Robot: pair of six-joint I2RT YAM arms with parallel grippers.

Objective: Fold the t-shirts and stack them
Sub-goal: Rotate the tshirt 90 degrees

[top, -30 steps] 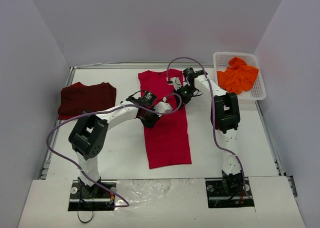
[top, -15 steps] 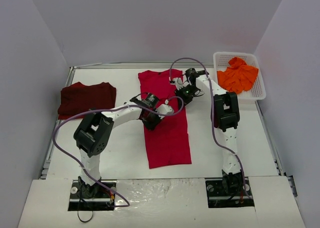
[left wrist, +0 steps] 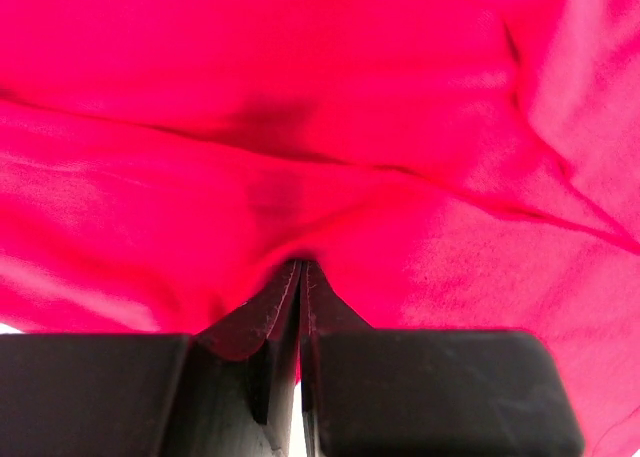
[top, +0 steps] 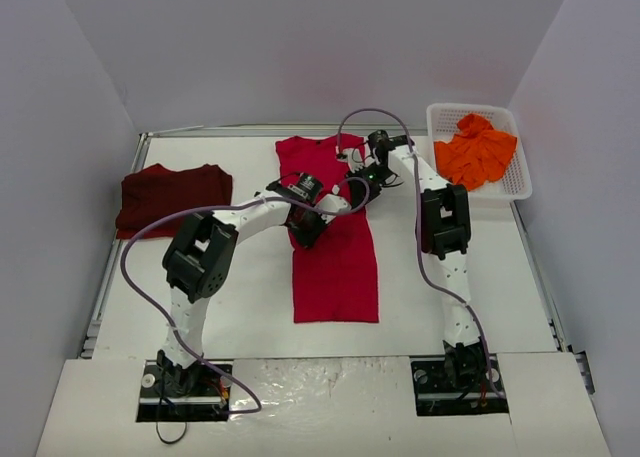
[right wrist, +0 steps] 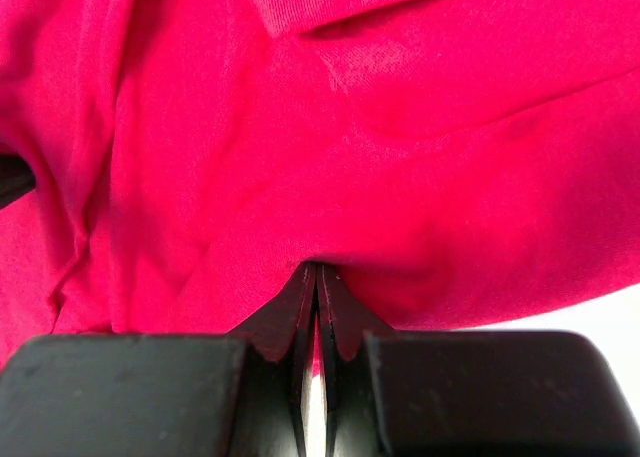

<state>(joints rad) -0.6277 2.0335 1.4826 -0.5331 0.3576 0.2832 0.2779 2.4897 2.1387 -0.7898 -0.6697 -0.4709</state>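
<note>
Both arms have slid toward the top of the frame and the red shirt (top: 335,277) comes with them, its bottom hem dragged up the surface (top: 250,297) and the long strip now lying straighter, centre frame. Left fingers (left wrist: 262,322) clenched on a pinch of red cloth at the strip's left edge, right fingers (right wrist: 280,322) clenched on it higher up on the right. This looks like a squaring tug before the next fold, with the maroon shirt (top: 175,199) already folded at the left and the orange shirt (top: 478,149) crumpled in the basket (top: 520,182), upper right, not yet done
</note>
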